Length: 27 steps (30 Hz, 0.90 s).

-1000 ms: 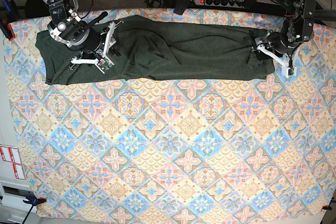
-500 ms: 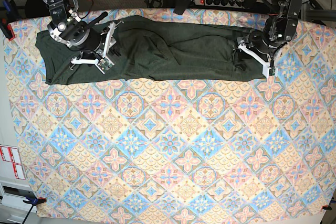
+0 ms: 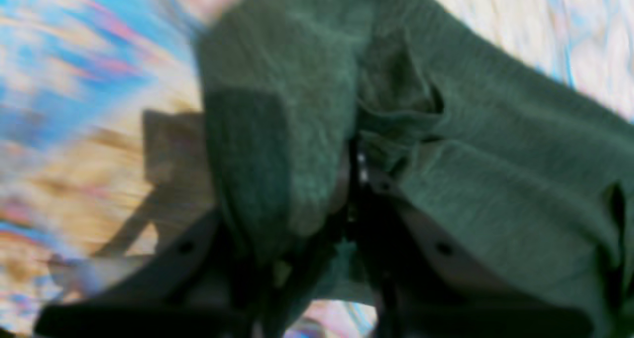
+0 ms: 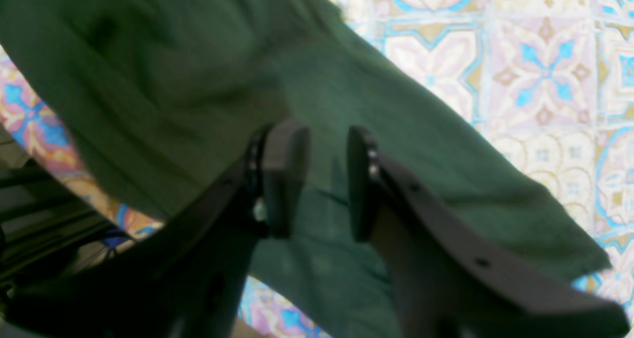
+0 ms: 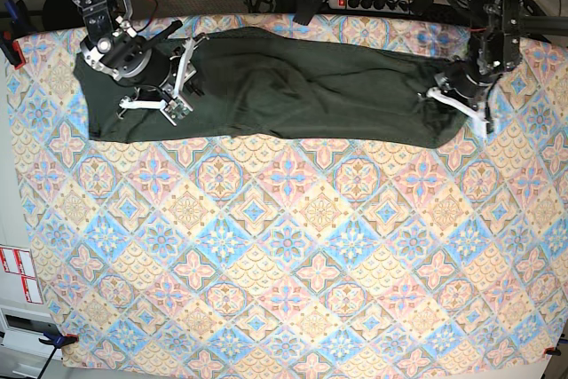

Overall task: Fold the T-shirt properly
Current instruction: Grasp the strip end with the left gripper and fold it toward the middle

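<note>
L gripper [image 5: 446, 93] is clamped on a bunch of the T-shirt [image 5: 293, 90] at its end, prob. to pull the strip taut on the patterned cloth [image 5: 293, 255], w/ R gripper [image 4: 322, 179] jaws apart over fabric.

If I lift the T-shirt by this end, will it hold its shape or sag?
Probably sag: the T-shirt is soft knit, already creased and bunched where it drapes over the left gripper. It likely drags along the patterned cloth rather than lifting flat.
</note>
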### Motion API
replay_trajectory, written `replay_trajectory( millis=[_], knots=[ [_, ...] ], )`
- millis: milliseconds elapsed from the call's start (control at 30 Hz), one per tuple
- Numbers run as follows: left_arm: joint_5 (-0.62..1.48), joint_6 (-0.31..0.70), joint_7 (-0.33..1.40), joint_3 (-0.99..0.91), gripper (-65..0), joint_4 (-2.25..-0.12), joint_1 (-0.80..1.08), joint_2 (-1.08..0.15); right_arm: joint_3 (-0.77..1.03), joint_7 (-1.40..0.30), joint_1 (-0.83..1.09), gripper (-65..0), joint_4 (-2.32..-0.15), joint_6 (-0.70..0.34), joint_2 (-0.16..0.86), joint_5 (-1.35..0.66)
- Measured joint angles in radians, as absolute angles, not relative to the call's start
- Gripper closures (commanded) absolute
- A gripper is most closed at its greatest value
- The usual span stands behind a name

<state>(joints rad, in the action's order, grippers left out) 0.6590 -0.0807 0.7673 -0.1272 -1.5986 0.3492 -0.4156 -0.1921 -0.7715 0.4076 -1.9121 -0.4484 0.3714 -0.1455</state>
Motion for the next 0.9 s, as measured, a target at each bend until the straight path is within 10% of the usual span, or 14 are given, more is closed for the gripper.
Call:
replay_trajectory(
  millis=[467, 900],
  knots=[
    [0.418, -0.081, 0.772, -0.260, 0.0, -1.641, 0.356, -0.432, -0.193, -0.771, 0.407, -17.2, -1.912, -0.448, 0.371, -0.146],
    [0.373, -0.093, 0.775, 0.010, 0.0, -1.931, 0.466, -0.318, -0.189, -0.771, 0.410, -17.2, -1.912, -0.448, 0.371, -0.146]
  ],
)
